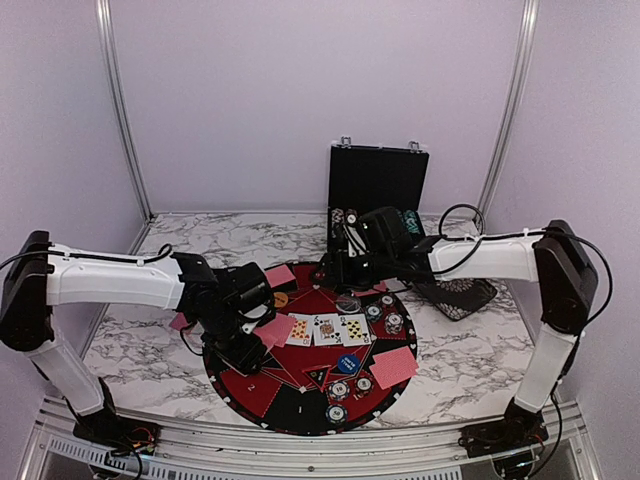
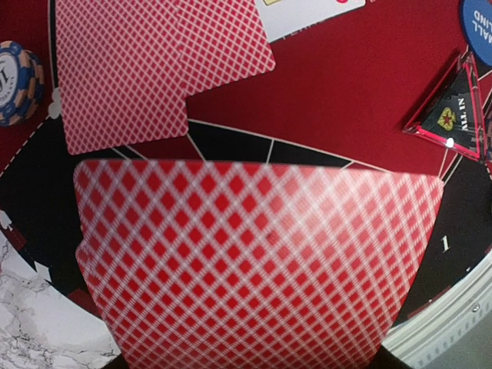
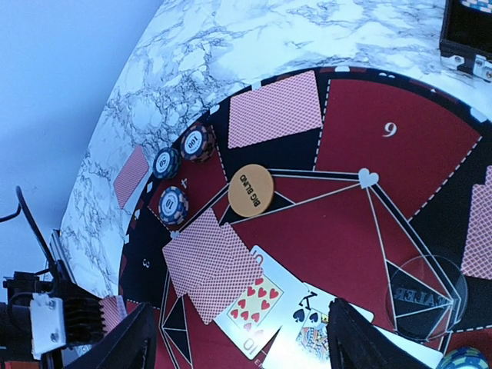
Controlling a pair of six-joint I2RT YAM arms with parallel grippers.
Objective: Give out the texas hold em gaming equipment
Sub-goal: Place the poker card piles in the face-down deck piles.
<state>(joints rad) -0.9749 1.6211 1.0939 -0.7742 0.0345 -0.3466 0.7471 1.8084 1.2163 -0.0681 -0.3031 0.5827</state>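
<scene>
A stack of red-backed playing cards (image 2: 261, 261) fills the lower left wrist view and hides the jaws; my left gripper (image 1: 243, 345) is shut on it over the mat's left side. On the mat just beyond lies a face-down pair (image 2: 154, 69). My right gripper (image 1: 350, 270) hangs open and empty above the mat's far side, over the ten of hearts (image 3: 257, 304) and jack of spades (image 3: 315, 330). The orange Big Blind disc (image 3: 250, 191), a clear disc (image 3: 427, 296), striped chips (image 3: 174, 204) and another face-down pair (image 3: 274, 108) lie around them.
The round red-and-black mat (image 1: 300, 395) holds three face-up cards (image 1: 327, 329), chips (image 1: 385, 315), a blue disc (image 1: 347, 364) and a face-down pair (image 1: 393, 366). An open black case (image 1: 378, 185) stands at the back. A black patterned dish (image 1: 462, 295) lies to the right.
</scene>
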